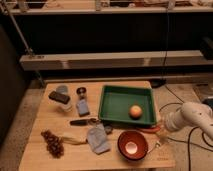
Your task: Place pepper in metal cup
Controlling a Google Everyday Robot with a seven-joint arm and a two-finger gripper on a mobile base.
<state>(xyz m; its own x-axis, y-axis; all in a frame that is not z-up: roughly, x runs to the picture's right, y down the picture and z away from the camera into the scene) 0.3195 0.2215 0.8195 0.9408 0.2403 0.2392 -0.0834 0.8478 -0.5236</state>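
The pepper point(149, 129) is a thin orange-red sliver lying on the wooden table point(45, 160), just in front of the green tray's front right corner. The metal cup point(81, 92) is small, dark and round and stands left of the tray, far from the pepper. My white arm point(192, 116) reaches in from the right. My gripper point(161, 132) is low over the table's right edge, at the pepper's right end. I cannot tell whether it touches the pepper.
A green tray point(115, 95) holds a round orange fruit point(135, 111). A red-brown bowl point(132, 145) stands near the front, left of the gripper. A blue-grey cloth point(97, 137), dark grapes point(52, 142), a black tool point(82, 121) and a blue packet point(82, 106) lie at left.
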